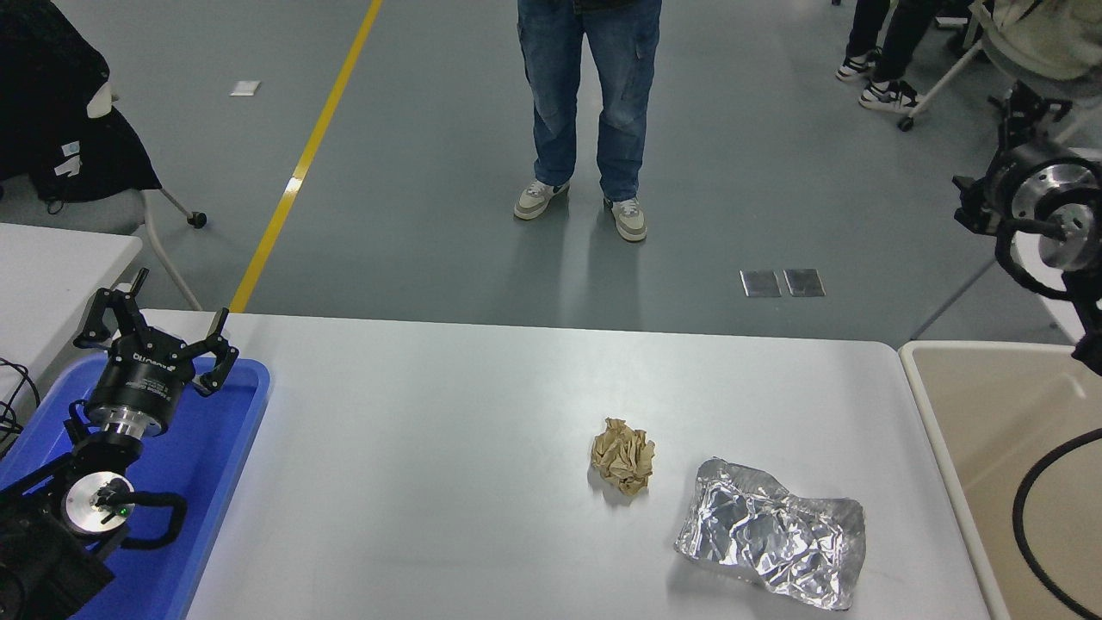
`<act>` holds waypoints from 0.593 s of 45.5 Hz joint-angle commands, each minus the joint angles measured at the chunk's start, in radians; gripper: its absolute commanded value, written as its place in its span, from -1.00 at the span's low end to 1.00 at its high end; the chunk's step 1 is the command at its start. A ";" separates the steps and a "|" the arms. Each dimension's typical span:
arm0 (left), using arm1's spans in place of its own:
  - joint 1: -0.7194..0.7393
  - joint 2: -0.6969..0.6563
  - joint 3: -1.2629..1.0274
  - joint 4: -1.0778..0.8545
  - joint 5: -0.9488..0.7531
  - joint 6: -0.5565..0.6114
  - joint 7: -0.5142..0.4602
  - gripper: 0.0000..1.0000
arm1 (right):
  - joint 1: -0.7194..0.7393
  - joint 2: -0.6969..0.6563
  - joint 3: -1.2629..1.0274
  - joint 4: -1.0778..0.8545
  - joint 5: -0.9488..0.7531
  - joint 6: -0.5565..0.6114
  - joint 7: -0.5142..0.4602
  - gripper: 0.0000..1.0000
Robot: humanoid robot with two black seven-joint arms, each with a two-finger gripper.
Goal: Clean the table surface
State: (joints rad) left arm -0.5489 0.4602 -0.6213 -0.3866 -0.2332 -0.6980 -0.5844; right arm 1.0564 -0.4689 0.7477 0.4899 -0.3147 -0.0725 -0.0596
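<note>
The white table surface (430,448) fills the lower part of the head view. A crumpled brown paper ball (622,455) lies right of its middle. A crumpled sheet of silver foil (770,532) lies beside it, nearer the front right. My left gripper (155,331) is parked open over the blue tray (219,448) at the lower left. My right arm comes in at the right edge, high above the beige bin; its gripper (1029,108) points away, far from the paper ball and the foil.
A beige bin (973,430) stands against the table's right end. A person in jeans (590,95) stands beyond the far edge. A smaller white table (52,258) is at the left and wheeled chairs stand at the back.
</note>
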 commanded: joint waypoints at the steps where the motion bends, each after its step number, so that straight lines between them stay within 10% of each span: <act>1: 0.000 0.000 0.000 0.000 0.000 0.000 0.000 1.00 | -0.104 -0.005 0.098 0.145 0.000 0.000 0.055 0.97; 27: 0.000 0.000 0.000 0.000 0.000 0.000 0.000 1.00 | -0.360 -0.011 0.108 0.269 -0.007 0.040 0.336 0.97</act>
State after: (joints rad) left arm -0.5482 0.4602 -0.6213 -0.3866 -0.2331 -0.6980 -0.5844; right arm 0.7913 -0.4778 0.8494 0.7222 -0.3210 -0.0501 0.1905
